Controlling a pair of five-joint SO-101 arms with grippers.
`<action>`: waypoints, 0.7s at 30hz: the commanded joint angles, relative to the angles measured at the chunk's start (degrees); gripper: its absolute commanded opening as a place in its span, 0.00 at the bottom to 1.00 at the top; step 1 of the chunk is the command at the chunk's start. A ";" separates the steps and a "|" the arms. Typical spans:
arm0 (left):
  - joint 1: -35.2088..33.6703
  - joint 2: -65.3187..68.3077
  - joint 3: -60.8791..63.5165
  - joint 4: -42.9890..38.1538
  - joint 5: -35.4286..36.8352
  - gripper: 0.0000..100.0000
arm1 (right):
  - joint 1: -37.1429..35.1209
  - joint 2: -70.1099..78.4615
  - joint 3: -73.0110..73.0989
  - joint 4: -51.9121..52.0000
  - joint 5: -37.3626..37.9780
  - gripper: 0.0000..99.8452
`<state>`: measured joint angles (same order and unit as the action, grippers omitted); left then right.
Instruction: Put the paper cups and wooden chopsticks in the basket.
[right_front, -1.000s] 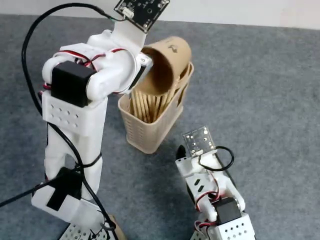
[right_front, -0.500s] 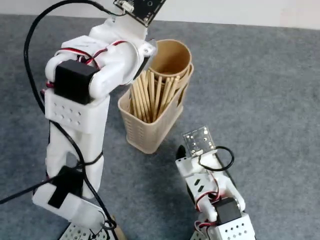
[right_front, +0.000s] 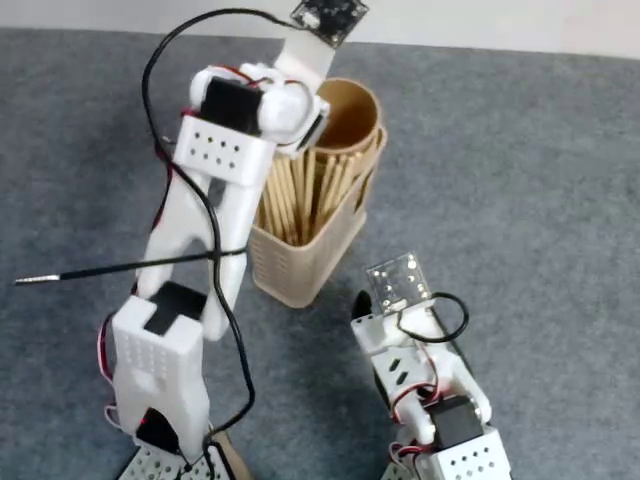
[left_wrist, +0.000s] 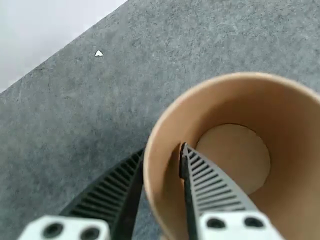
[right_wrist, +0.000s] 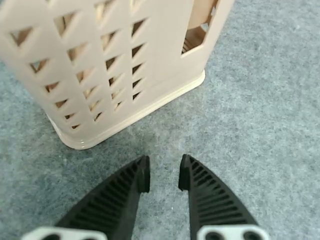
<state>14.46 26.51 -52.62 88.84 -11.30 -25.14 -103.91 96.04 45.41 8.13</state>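
Since a second ago, brings the paper cup (right_front: 345, 115) from a tilt to upright at the far end of the basket (right_front: 300, 270), and lowers the left arm beside the basket, with its joints shifted from where they sat before. Pinches the cup's wall with the left gripper (left_wrist: 162, 156) — one finger inside the cup, the other outside, closed on the rim, with the cup's round bottom in plain sight past the fingers. Shows the wooden chopsticks (right_front: 300, 200) standing on end inside the basket, packed together just beside the cup on its near side. Holds the right gripper (right_wrist: 164, 165) low over the grey mat (right_front: 520, 180), near the basket's near corner but apart from its wall — fingers parted by a narrow gap, gripping nothing. Leaves the right arm on the near side of the basket, in the same place as in the earlier frames.
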 joint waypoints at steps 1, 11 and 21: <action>-0.22 4.35 0.31 0.62 0.35 0.13 | 0.66 -0.75 7.87 0.13 -0.44 0.11; 2.86 1.36 -10.07 1.05 0.00 0.13 | 0.66 -0.75 7.87 0.13 -0.44 0.11; 4.44 -2.33 -16.75 2.29 0.09 0.13 | 0.66 -0.75 7.87 0.13 -0.44 0.11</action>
<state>18.15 27.12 -67.65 90.86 -11.47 -25.14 -103.91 96.04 45.41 8.13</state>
